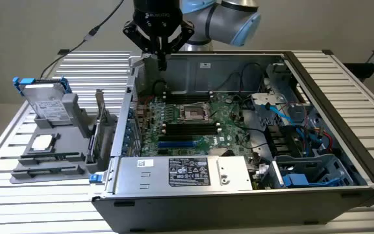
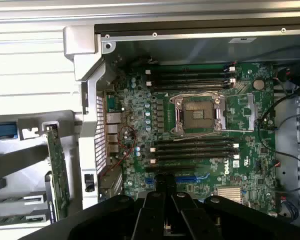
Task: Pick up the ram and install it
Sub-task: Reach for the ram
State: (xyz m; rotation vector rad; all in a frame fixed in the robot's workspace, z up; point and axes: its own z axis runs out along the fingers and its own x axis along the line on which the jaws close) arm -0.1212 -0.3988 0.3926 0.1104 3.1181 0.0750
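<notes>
The fingers point(image 1: 163, 59) are pressed together with nothing between them, pointing straight down from the black gripper body at the end of the arm point(image 1: 229, 17). They hang above the rear corner of the open computer case point(image 1: 343, 112), on the exterior view's left, clear of everything below. In the wrist view the closed fingers point(image 2: 157, 205) sit over the motherboard point(image 2: 140, 100), near its blue expansion slot point(image 2: 187, 178). Beyond that lie a bank of black memory slots point(image 2: 192, 150), the bare processor socket point(image 2: 197, 114) and a second bank of memory slots point(image 2: 190, 77). In the exterior view the power supply point(image 1: 187, 171) fills the near side of the case, with blue cables and drive bays at the exterior view's right. Outside the case, at the exterior view's left, a grey holder point(image 1: 70, 117) stands on the slatted worktop point(image 1: 5, 195). It carries a hard drive point(image 1: 44, 100) in a blue-edged caddy, an upright expansion card point(image 1: 100, 119) and a processor point(image 1: 42, 143). The ram point(image 1: 52, 157) appears to be the long narrow strip lying flat in a groove near the holder's front, well apart from the fingers.
</notes>
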